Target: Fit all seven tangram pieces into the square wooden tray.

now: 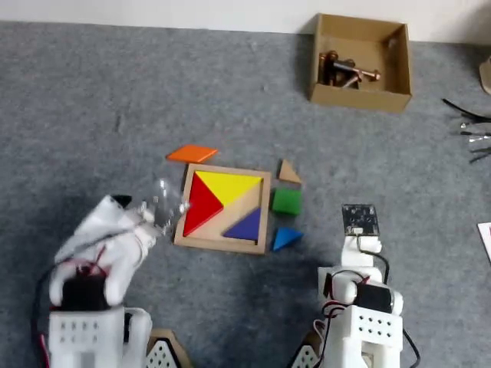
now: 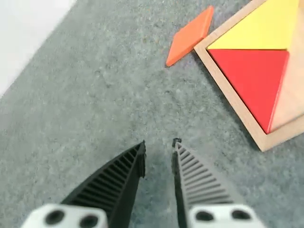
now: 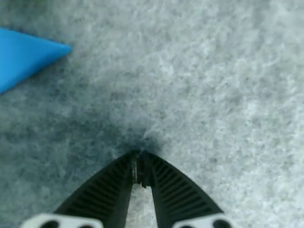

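Centre frame, your square wooden tray (image 1: 219, 244) holds three of seven pieces: a yellow triangle (image 1: 226, 186), a red triangle (image 1: 201, 207) and a purple triangle (image 1: 247, 226). The orange parallelogram (image 1: 192, 154), tan wooden triangle (image 1: 288, 172), green square (image 1: 286, 201) and blue triangle (image 1: 285, 238) lie around it on the grey felt (image 1: 115, 92), probably staged for short reaches. Your left gripper (image 2: 159, 147) hovers left of the tray, slightly parted and empty. Your right gripper (image 3: 137, 154) is clenched on nothing near the blue triangle. Upper right, a cardboard box (image 1: 318, 57) holds copper-coloured metal parts (image 1: 345, 70).
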Robot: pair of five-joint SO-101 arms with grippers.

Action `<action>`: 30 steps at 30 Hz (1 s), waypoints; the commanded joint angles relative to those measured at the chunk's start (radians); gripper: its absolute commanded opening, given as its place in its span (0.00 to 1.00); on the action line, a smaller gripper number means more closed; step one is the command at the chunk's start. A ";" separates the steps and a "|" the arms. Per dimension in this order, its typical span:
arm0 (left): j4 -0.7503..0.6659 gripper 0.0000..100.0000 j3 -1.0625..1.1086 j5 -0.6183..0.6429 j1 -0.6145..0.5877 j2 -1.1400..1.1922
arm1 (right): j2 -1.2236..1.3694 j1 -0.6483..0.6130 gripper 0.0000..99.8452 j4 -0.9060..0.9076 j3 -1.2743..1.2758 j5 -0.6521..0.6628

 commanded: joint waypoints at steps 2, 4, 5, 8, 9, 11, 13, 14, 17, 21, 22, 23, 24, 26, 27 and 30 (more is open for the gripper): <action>-0.020 0.11 -0.286 -0.064 0.104 0.397 | -0.002 0.022 0.00 -0.053 0.030 -0.005; -0.018 0.11 -0.394 -0.106 0.145 0.542 | -0.002 0.022 0.00 -0.053 0.030 -0.005; -0.018 0.11 -0.446 -0.118 0.156 0.610 | -0.002 0.024 0.00 -0.053 0.030 -0.008; -0.018 0.11 -0.596 -0.120 0.163 0.779 | -0.002 0.028 0.00 -0.035 0.030 -0.011; -0.018 0.11 -0.636 -0.120 0.160 0.822 | -0.002 0.027 0.00 -0.012 0.027 -0.011; -0.018 0.11 -0.700 -0.120 0.159 0.892 | -0.002 0.022 0.00 0.027 0.019 -0.011; -0.018 0.11 -0.745 -0.120 0.159 0.947 | -0.004 0.021 0.01 0.044 -0.036 -0.012; -0.018 0.11 -0.766 -0.120 0.159 0.975 | -0.001 0.022 0.01 0.050 -0.068 -0.014; -0.018 0.11 -0.845 -0.120 0.159 1.072 | 0.004 0.021 0.01 0.051 -0.147 -0.104; 0.029 0.11 -1.026 -0.120 0.151 1.254 | 0.004 0.021 0.01 0.053 -0.168 -0.150; 0.061 0.11 -1.081 -0.121 0.150 1.302 | 0.004 0.021 0.01 0.053 -0.168 -0.152; 0.092 0.11 -1.138 -0.121 0.147 1.348 | 0.004 0.021 0.01 0.053 -0.168 -0.152; 0.121 0.11 -1.194 -0.121 0.145 1.394 | 0.004 0.021 0.01 0.053 -0.168 -0.152; 0.172 0.11 -1.305 -0.123 0.142 1.475 | 0.004 0.021 0.01 0.061 -0.168 -0.152; 0.195 0.11 -1.363 -0.123 0.137 1.515 | 0.004 0.021 0.01 0.061 -0.168 -0.152; 0.249 0.11 -1.517 -0.126 0.131 1.630 | 0.005 0.021 0.01 0.058 -0.168 -0.152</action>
